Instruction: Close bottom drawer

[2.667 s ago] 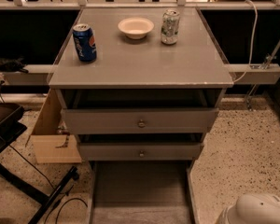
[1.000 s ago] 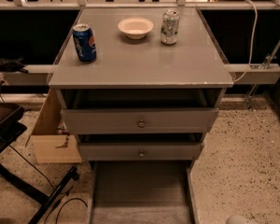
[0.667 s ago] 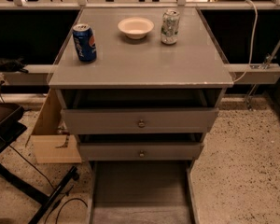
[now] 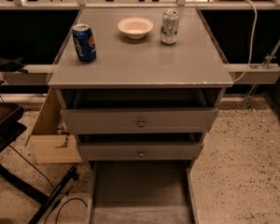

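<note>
Bottom drawer (image 4: 140, 190) is pulled far out at the cabinet's foot, and its plain grey tray runs off the lower frame edge. Top drawer (image 4: 107, 120) and middle drawer (image 4: 107, 151) each sit slightly out, knobs showing. On the surface (image 4: 140, 64): blue can (image 4: 84, 42) left, white bowl (image 4: 136, 27) at back, silver can (image 4: 169, 26) just right of it. My hand is out of frame, so I can't tell its state.

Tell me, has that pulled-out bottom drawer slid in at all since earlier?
No. The bottom drawer sits equally far out beneath the middle drawer; the hand is out of view.
</note>
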Motion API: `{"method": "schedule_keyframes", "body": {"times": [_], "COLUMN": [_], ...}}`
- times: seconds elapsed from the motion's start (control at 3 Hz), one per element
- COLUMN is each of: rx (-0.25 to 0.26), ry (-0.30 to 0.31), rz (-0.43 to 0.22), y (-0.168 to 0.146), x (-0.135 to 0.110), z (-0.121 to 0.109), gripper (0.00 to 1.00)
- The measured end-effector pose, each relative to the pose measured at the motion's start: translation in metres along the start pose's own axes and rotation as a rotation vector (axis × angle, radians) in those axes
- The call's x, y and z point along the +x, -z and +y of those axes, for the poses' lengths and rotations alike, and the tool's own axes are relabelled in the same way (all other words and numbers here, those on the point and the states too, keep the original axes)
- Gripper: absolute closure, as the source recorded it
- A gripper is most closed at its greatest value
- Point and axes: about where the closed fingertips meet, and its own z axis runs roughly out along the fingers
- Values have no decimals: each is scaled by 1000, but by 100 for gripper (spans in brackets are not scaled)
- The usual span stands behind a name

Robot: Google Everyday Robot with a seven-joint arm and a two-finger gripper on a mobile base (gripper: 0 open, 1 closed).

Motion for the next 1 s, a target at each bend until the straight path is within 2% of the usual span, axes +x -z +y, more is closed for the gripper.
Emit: {"method": "schedule_keyframes", "body": {"times": [0.33, 0.67, 1.0], "rx": [-31, -60, -98], "ry": [-6, -2, 23], "rz": [-149, -237, -281], "y": [-15, -23, -28], "x": [-17, -33, -59], "z": [-4, -7, -8], "gripper": [100, 100, 100]}}
